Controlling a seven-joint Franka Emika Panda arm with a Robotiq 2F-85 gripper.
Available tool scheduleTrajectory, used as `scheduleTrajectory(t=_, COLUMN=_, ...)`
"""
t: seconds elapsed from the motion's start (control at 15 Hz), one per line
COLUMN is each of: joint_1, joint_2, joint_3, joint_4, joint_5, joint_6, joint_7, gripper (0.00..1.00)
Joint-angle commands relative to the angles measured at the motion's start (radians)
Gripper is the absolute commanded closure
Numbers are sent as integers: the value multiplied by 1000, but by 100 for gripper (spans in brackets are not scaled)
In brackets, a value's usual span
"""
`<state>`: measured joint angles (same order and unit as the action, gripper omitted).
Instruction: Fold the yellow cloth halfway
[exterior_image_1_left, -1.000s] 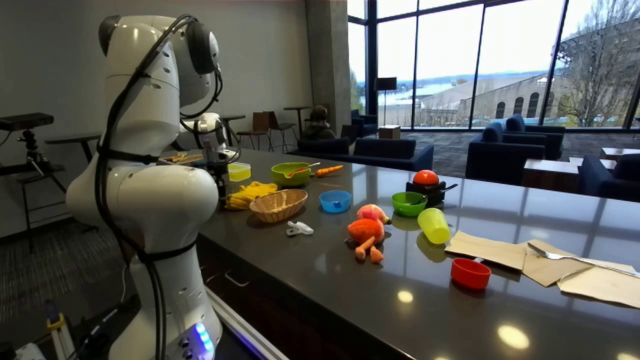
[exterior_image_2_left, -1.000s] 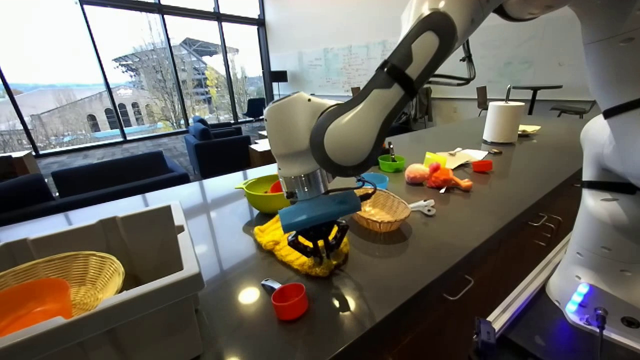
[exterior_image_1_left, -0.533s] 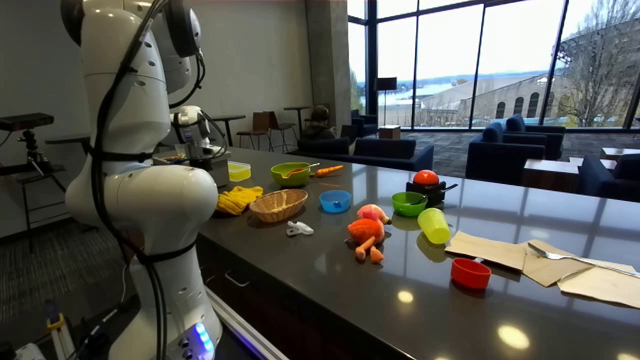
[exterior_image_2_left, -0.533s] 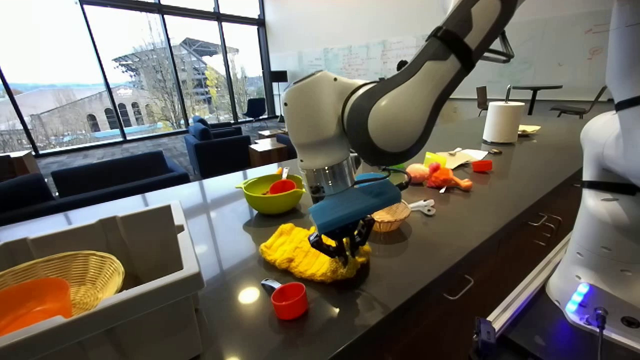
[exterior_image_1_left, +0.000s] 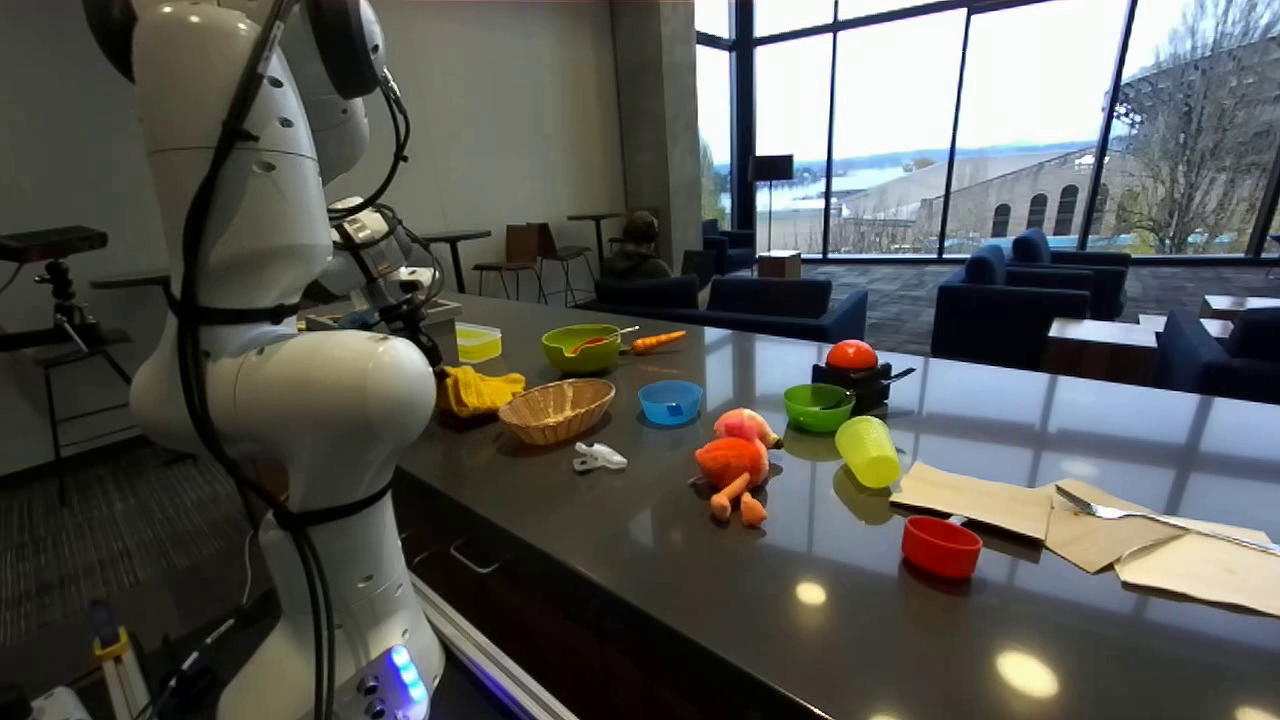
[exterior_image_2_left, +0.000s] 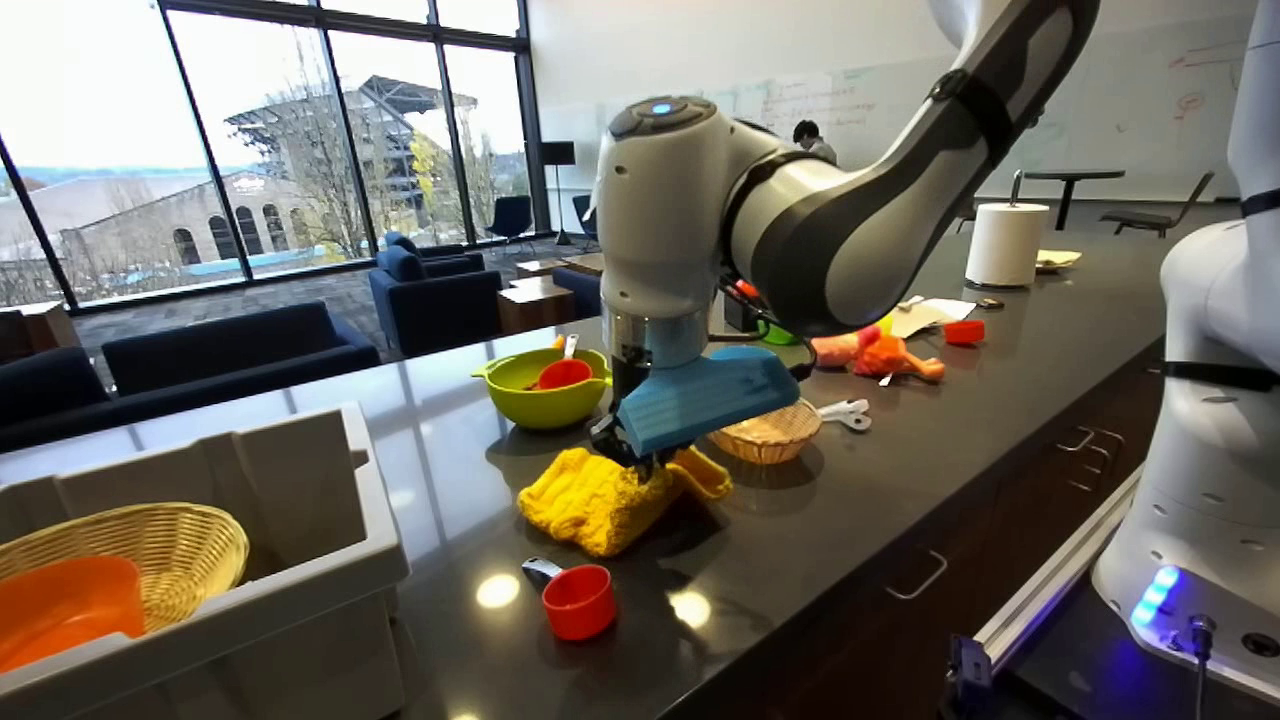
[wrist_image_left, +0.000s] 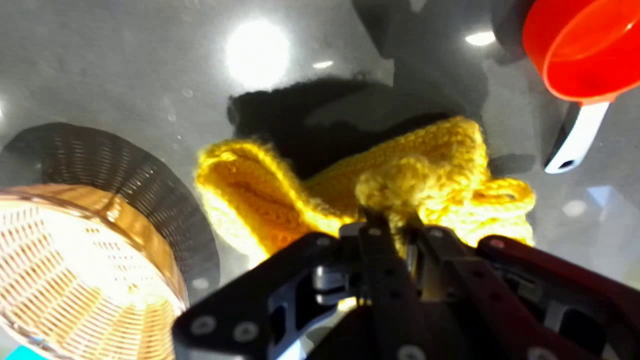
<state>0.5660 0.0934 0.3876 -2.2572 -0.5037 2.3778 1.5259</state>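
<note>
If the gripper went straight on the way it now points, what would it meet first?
The cloth: the gripper points down at it and is shut on a raised part. Beyond that, probably the counter, though depth there is unclear.

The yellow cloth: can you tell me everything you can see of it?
The yellow cloth is bright and looks knitted, thick and fuzzy; the wrist view shows what may be a small loop at one end. It is not flat: the tool pinches it into a bunch, with part raised and a curled flap showing a deeper, orange-looking hollow. The rest lies rumpled on the dark counter, between a basket and a red cup, touching neither. Its underside is mostly hidden.
</note>
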Motion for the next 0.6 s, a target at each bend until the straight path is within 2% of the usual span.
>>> scheduleTrajectory(t=0.0, joint_1=-5, joint_2=-13, joint_3=-5, joint_4=-15, joint_5=-156, joint_6=62, joint_7=101, gripper=98)
scheduleTrajectory(t=0.53, joint_1=-15, joint_2=19, joint_3=-2, joint_4=-4, joint_5=-359, joint_6=105, joint_7=261, gripper=98)
